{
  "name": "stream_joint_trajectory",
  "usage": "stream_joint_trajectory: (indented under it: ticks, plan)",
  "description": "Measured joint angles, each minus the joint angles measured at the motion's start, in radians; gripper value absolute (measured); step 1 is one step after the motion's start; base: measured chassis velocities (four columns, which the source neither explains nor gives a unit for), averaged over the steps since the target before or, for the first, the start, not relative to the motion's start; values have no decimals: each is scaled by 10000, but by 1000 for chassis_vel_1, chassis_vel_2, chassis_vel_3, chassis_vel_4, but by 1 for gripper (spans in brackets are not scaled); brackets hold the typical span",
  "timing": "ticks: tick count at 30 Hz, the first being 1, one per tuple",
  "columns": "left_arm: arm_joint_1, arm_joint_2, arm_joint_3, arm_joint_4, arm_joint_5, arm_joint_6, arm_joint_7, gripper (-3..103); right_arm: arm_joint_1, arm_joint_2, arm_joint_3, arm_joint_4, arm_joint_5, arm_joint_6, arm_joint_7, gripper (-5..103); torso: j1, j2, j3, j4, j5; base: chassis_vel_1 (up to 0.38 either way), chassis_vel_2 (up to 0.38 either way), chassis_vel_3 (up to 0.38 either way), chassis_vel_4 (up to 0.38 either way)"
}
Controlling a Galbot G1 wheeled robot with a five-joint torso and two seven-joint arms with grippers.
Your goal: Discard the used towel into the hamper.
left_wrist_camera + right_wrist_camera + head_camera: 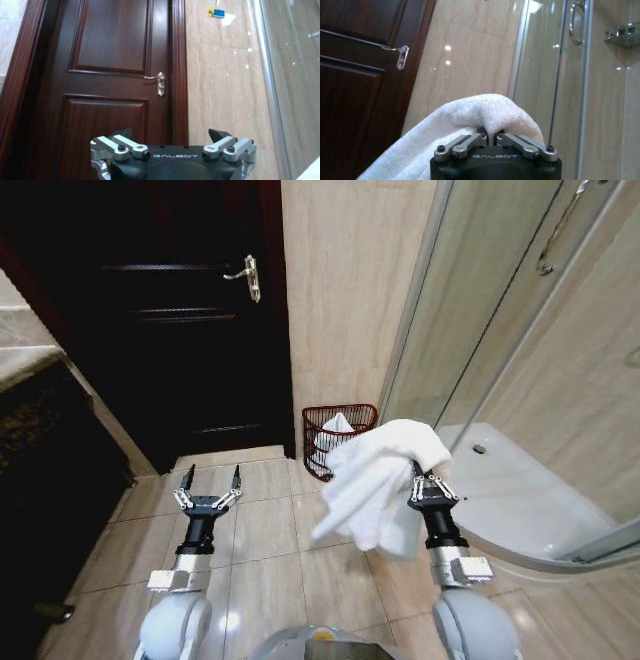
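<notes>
Over the tiled floor, the right gripper is clamped on the bunched white terry towel. It's mid-carry; the small reddish-brown wicker hamper sits ahead by the wall. Next: reach over its rim, then release. Left gripper idles, fingers apart.

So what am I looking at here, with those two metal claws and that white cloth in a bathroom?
This is a wheeled robot with two arms. The wide picture comes from a camera on its head, looking down at the tiled floor; the other two come from cameras on its wrists. The right gripper is shut on a white towel, which drapes over it. The left gripper is open and holds nothing, pointing toward the dark door. Ahead, against the wall beside the glass shower, stands the hamper, a small wicker basket with something white already inside.
</notes>
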Motion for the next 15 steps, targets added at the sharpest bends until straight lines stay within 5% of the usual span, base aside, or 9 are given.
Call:
stream_joint_trajectory:
  ticks: [15]
  plan:
    - [-144,-48,-17,27,-7,-28,21,100,-46,51,1,23,8,129,119,5,209,592,378,0,-1,-6,-9,3,4]
